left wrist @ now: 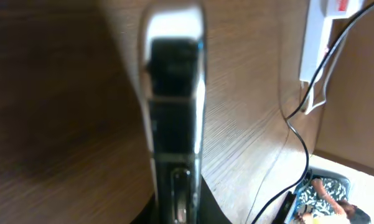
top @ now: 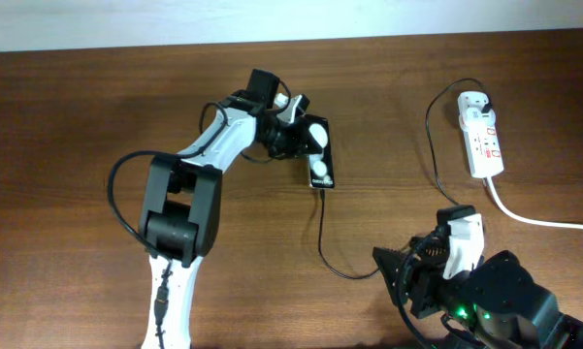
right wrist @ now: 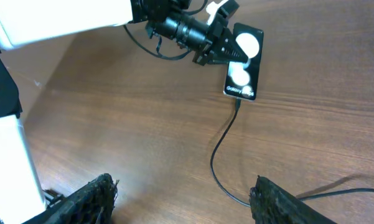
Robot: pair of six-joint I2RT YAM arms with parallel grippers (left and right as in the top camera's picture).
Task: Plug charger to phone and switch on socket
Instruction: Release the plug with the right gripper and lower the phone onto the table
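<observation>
The phone (top: 321, 155) is held above the wooden table, black with two white round patches; it also shows in the right wrist view (right wrist: 244, 62). The charger cable (top: 321, 228) runs from the phone's lower end, curves right and climbs to the socket (top: 480, 136), where its black plug sits at the top end. The connector tip appears seated in the phone (right wrist: 236, 102). My left gripper (top: 296, 126) looks closed, with its fingers against the phone's upper left edge (right wrist: 224, 34). My right gripper (top: 396, 281) is open and empty, low and right of the phone (right wrist: 182, 183).
The socket's thick white cord (top: 543, 221) trails off to the right edge. In the left wrist view a blurred dark and white shape fills the middle, with the socket (left wrist: 317, 31) and cable (left wrist: 299, 137) to its right. The pale wall runs along the table's back edge.
</observation>
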